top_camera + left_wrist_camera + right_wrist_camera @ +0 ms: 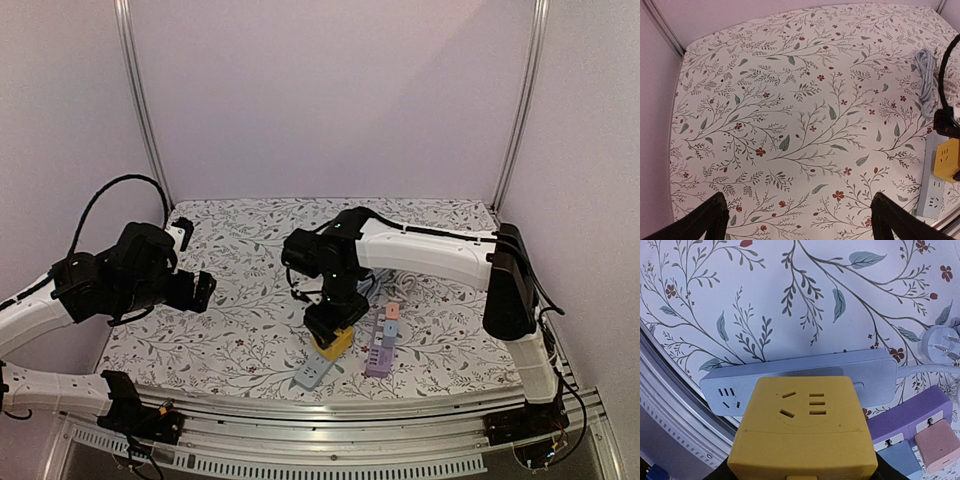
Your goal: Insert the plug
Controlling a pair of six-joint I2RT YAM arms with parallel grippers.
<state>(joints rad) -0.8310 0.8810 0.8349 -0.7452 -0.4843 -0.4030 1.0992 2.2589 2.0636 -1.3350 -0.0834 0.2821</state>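
Yellow plug cube (802,425), held in right pincer (331,330), over grey power strip (740,382)

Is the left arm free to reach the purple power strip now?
Probably not: the right gripper, shut on the yellow adapter over the grey strip, sits between the left gripper and the purple strip.

You have a yellow adapter cube (802,425) in smooth, matt plastic with a faint moulded seam. The pale grey power strip (790,367) is smooth plastic with a soft satin sheen. The purple power strip (905,416) on the right is matt plastic too. The floral table cover (790,100) looks flat and matt, either cloth or vinyl; you cannot tell which. The near rail (670,400) is dull, brushed metal.
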